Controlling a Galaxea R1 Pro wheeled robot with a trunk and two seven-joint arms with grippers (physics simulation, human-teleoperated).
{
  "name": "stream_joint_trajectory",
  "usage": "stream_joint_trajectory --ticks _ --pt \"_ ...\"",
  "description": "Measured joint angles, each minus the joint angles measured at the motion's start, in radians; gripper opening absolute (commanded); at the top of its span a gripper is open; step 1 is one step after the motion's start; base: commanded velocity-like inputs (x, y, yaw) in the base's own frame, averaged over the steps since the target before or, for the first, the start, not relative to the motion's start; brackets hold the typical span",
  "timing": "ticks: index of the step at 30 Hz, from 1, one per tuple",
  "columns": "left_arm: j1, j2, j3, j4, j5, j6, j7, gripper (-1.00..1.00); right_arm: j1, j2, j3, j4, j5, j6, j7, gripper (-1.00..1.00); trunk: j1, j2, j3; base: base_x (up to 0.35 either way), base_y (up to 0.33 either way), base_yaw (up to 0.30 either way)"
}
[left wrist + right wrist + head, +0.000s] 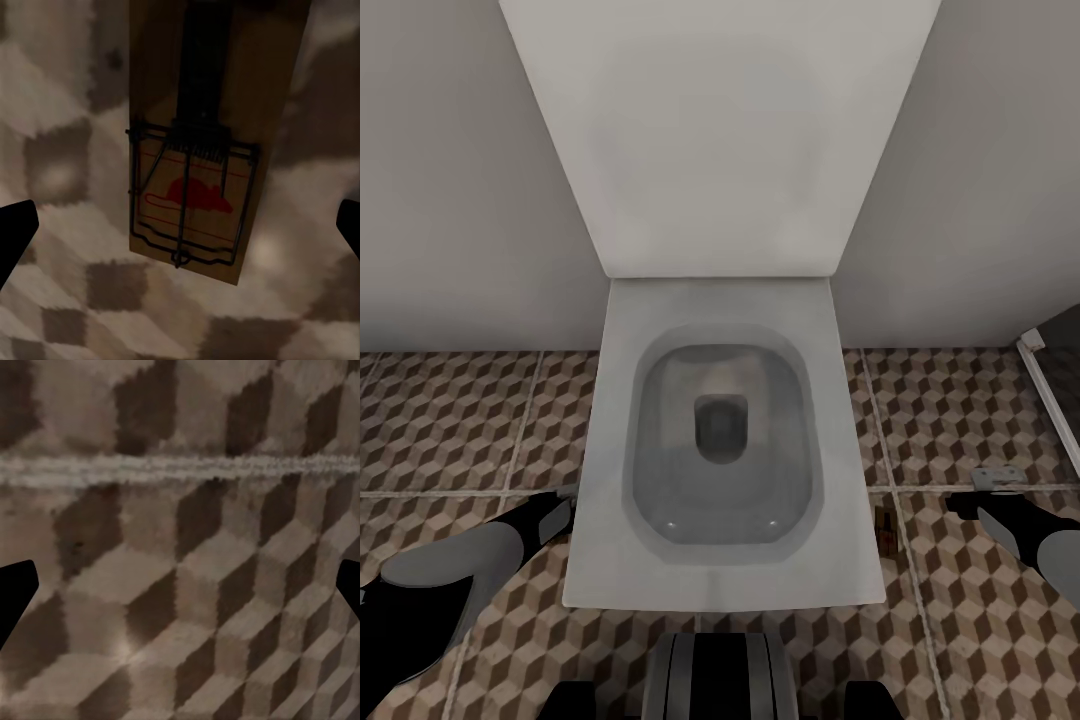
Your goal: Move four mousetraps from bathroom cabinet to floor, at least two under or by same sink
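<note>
One mousetrap, a tan board with dark wire and a red mouse print, lies flat on the bathroom floor between the wide-apart fingers of my left gripper, which is open and not touching it. In the head view my left gripper hangs low by the toilet's left side. Another mousetrap lies on the bathroom floor against the toilet's right side. My right gripper is open over bare tiles. The cabinet and the bathroom sink are out of view.
A white toilet with its lid raised against the wall stands straight ahead between my arms. A dark panel with a white frame sits at the right edge. My base is close to the toilet's front.
</note>
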Motion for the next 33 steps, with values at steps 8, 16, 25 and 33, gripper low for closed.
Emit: stream_joint_trajectory --ticks 8,16,25,33 --pt "0.000 0.000 0.000 0.000 0.000 0.000 0.000 1.00 0.000 0.000 0.000 -0.001 0.000 0.000 0.000 1.00 0.000 0.000 0.000 0.000 0.000 0.000" --pt "0.000 0.000 0.000 0.000 0.000 0.000 0.000 1.00 0.000 0.000 0.000 -0.001 0.000 0.000 0.000 1.00 0.000 0.000 0.000 0.000 0.000 0.000" --pt "0.000 0.000 0.000 0.000 0.000 0.000 0.000 1.00 0.000 0.000 0.000 -0.001 0.000 0.001 0.000 1.00 0.000 0.000 0.000 0.000 0.000 0.000" --pt "0.000 0.000 0.000 0.000 0.000 0.000 0.000 1.00 0.000 0.000 0.000 -0.001 0.000 0.000 0.000 1.00 0.000 0.000 0.000 0.000 0.000 0.000"
